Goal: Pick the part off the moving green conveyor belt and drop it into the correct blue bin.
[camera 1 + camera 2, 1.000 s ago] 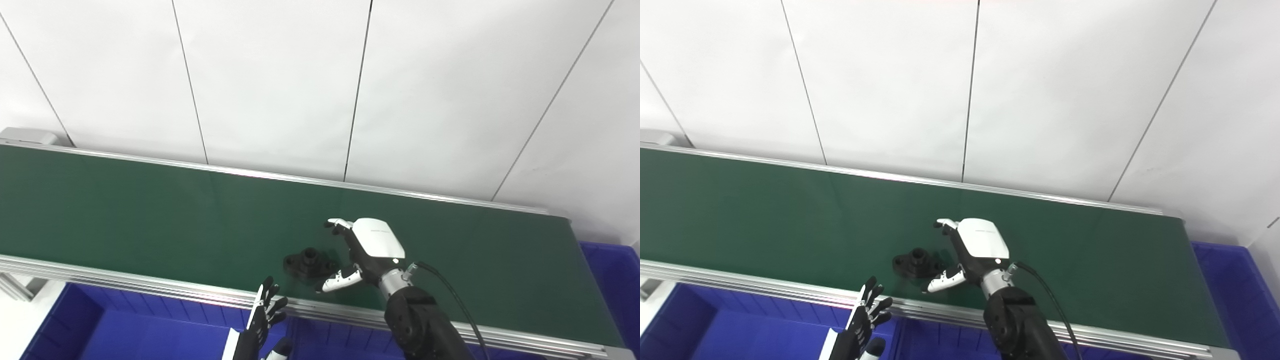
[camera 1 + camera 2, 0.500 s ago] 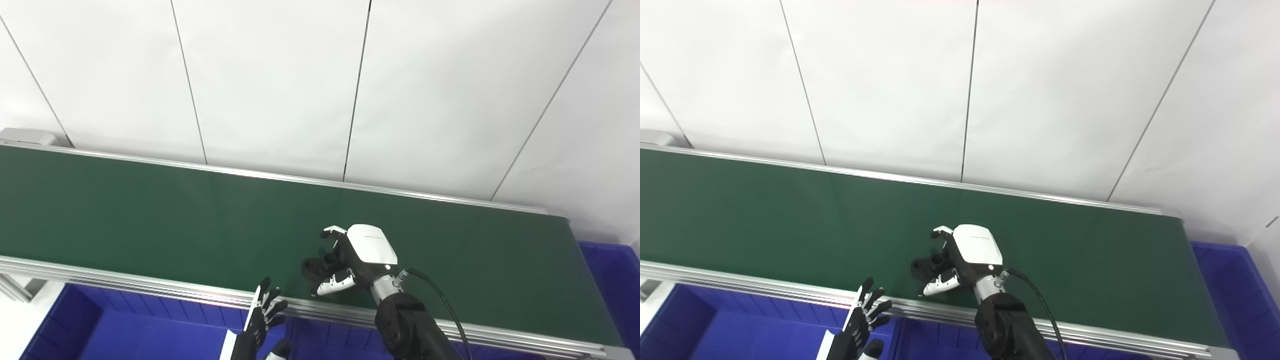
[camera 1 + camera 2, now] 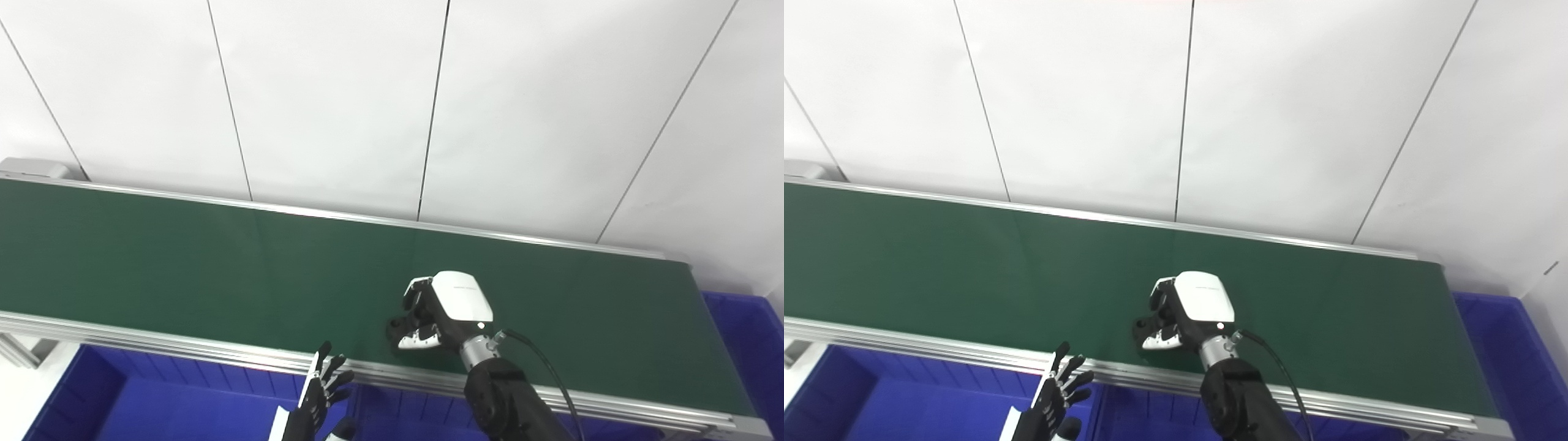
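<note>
A small black part (image 3: pixel 1142 326) lies on the green conveyor belt (image 3: pixel 184 257), near its front rail. My right hand (image 3: pixel 442 309) has its fingers curled round the part, which is mostly hidden beneath the white hand back. Only a dark edge of it shows at the left of the fingers. My left hand (image 3: pixel 318 398) hovers below the belt's front rail over a blue bin (image 3: pixel 171 407), fingers spread and holding nothing.
The belt runs from left to right between two aluminium rails (image 3: pixel 184 352). A second blue bin (image 3: pixel 744 343) sits at the belt's right end. White wall panels stand behind the belt.
The part rode rightward on the belt into my right hand, whose fingers went from spread apart to curled round it. The left hand has hardly moved.
</note>
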